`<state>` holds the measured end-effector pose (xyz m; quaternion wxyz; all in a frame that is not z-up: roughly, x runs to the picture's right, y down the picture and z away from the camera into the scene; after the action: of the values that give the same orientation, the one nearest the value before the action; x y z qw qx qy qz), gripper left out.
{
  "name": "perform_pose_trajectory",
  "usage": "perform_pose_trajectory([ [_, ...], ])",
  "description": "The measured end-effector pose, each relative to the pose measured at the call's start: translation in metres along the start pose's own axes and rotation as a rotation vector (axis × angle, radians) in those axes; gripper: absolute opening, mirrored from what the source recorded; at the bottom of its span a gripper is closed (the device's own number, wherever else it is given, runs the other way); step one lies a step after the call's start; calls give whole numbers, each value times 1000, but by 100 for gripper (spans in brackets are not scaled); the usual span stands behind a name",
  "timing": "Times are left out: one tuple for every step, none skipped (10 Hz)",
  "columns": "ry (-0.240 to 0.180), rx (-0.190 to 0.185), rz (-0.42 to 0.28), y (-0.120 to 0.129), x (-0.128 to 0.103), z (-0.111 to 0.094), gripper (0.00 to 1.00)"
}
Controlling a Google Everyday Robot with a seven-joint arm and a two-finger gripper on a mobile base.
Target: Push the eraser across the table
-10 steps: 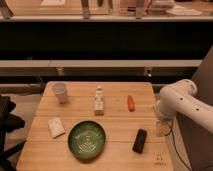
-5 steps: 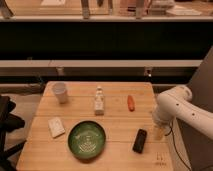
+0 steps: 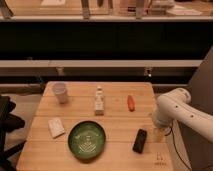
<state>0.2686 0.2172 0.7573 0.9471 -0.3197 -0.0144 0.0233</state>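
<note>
Over the last second the white arm (image 3: 176, 106) sinks at the table's 3 o'clock edge. Its elbow sits lower than in the two earlier views, and the gripper (image 3: 159, 132) has come down a little but is still well above the table (image 3: 117, 124) surface. The gripper now hangs above and to the side of the eraser (image 3: 140, 140), at about 2 o'clock from it. The two look close in the view but are not touching. The pincer stands most of the way open and has hold of nothing. The eraser has not shifted in that time. It lies flat in the near right part of the tabletop, at roughly 4 o'clock from the table's middle and 3 o'clock from the green plate (image 3: 87, 140). Nothing else has moved either: the paper cup (image 3: 60, 92) at 10 o'clock, the small bottle (image 3: 99, 100) near the middle, the orange carrot-like piece (image 3: 131, 103) at 2 o'clock and the white block (image 3: 56, 127) at 8 o'clock. I judge this to be still part of the approach, with the push itself not yet begun. From this side, a sweep toward 9 o'clock would drive the eraser toward the plate, so the line of travel wants care. As for writing, a small mark (image 3: 160, 161) sits near the table's 5 o'clock corner but cannot be read. The bottle's label and the pale pattern on the plate are equally illegible.
</note>
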Motion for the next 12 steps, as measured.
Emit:
perform_pose_trajectory([
  [-1,-2,0,1,0,2,80],
  [-2,-4,-2,1,0,3,80],
  [0,-6,-3,2,0,4,80],
  [1,-11,-7,4,0,8,80],
  [2,-11,-9,5,0,8,80],
  [3,-13,-10,6,0,9,79],
  [2,-14,-9,7,0,11,73],
  [2,-15,-9,7,-1,13,71],
  [4,-18,-12,7,-2,15,68],
  [3,-19,-14,8,-2,16,61],
  [3,-21,-15,9,-2,17,55],
  [4,-23,-17,9,-3,18,45],
])
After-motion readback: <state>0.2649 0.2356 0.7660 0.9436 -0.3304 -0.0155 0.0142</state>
